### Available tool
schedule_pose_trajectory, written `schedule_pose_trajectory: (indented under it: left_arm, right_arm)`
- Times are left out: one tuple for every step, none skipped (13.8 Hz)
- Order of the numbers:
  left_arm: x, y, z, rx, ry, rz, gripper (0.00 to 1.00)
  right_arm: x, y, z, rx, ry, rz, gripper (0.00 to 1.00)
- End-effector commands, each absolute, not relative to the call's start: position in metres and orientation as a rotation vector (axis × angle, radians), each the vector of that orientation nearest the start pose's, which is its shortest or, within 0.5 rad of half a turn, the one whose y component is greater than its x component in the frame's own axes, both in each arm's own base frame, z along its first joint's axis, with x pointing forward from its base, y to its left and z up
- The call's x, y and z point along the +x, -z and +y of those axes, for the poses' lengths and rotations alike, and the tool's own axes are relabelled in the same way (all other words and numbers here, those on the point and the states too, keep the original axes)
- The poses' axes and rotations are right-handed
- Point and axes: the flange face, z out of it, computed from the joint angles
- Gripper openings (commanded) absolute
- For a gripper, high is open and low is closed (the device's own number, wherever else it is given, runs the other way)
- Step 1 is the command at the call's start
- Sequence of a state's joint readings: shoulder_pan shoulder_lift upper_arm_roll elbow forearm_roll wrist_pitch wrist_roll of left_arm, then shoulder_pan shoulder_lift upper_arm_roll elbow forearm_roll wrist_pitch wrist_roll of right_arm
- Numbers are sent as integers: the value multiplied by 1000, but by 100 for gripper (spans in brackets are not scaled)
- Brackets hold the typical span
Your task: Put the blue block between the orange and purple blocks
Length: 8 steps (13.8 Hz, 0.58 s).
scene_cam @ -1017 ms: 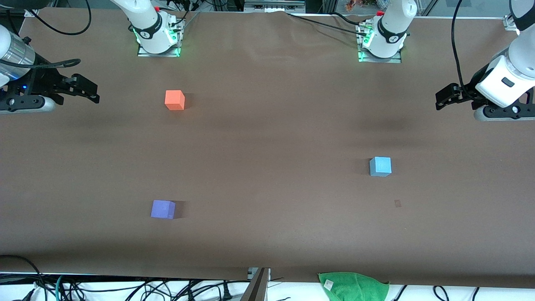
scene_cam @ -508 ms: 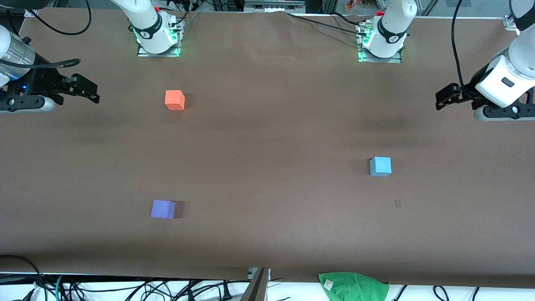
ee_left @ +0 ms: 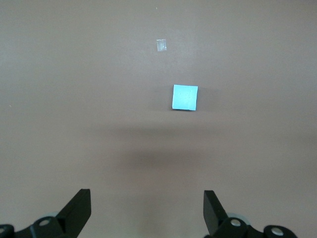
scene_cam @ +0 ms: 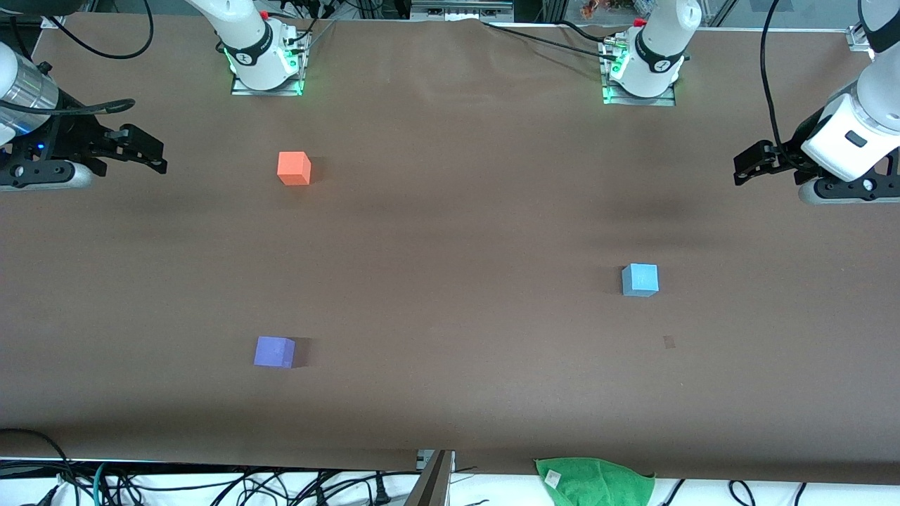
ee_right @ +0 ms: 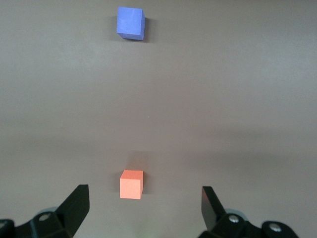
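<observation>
The blue block (scene_cam: pixel 640 280) sits on the brown table toward the left arm's end; it also shows in the left wrist view (ee_left: pixel 185 97). The orange block (scene_cam: pixel 294 169) sits toward the right arm's end, near the bases. The purple block (scene_cam: pixel 274 352) lies nearer the front camera than the orange one. Both show in the right wrist view, the orange block (ee_right: pixel 131 184) and the purple block (ee_right: pixel 131 23). My left gripper (scene_cam: pixel 747 169) (ee_left: pixel 147 213) hangs open and empty, high at the left arm's end of the table. My right gripper (scene_cam: pixel 151 156) (ee_right: pixel 143 210) hangs open and empty at the right arm's end.
A green cloth (scene_cam: pixel 596 481) lies off the table's front edge. A small tape mark (scene_cam: pixel 669 342) is on the table, nearer the front camera than the blue block. Cables run along the front edge.
</observation>
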<state>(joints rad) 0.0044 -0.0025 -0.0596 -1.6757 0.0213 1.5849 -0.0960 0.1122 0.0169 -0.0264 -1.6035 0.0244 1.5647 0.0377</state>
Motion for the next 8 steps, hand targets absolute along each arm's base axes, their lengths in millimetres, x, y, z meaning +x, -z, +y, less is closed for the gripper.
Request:
schedule_pose_trajectory:
  left_arm:
    - [548,-578,-24,-3098,-148,-40,100]
    - [548,-578,-23,-3098,-149,-42,100]
    - [548,-578,-23,-3097,-151,-43,100]
    - [548,-577,-24,-3097,-153,-40,100]
    - [547,-577,-23,-3096,-163,-43,100]
    - [545,-577,-24,-3094,-181,-43,100]
    - [544,-576,-26,-3093,-193,-36,100]
    - [544,-577,-28,-3093,-193,-31,100]
  right_arm:
    - [556,-604,50,-3110,-82,-73,100]
    - [556,-604,50,-3110,-82,-73,100]
    - [556,-604,50,-3110,-84,-73,100]
    - [556,-604,49,-3110,-84,-71,100]
    - [556,-604,50,-3110,-82,-73,100]
    - [556,-604,49,-3110,-82,-71,100]
    - [556,-604,49,-3110,-82,-69,100]
    - [556,-604,50,-3110,-82,-73,100]
